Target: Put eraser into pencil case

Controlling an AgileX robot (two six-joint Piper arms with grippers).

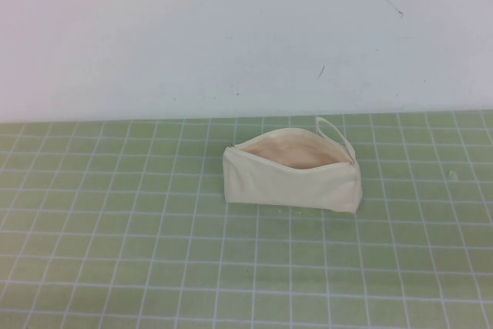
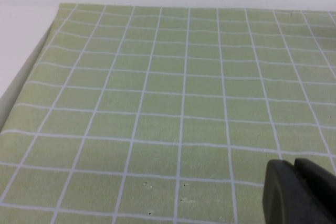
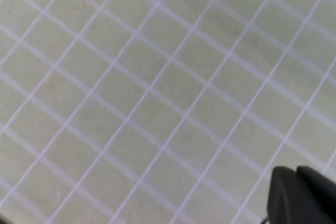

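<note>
The cream pencil case (image 1: 293,176) lies on the green grid mat in the high view, its zipper open and the peach lining showing, with its loop strap (image 1: 333,130) at the far right end. The eraser shows in no view. Neither arm appears in the high view. My left gripper (image 2: 295,167) shows only in the left wrist view, its dark fingers pressed together above bare mat. My right gripper (image 3: 297,172) shows only in the right wrist view, its fingers together above bare mat.
The green grid mat (image 1: 115,252) covers the table up to a white wall (image 1: 231,28) at the back. The mat's left edge and a white table border (image 2: 21,51) show in the left wrist view.
</note>
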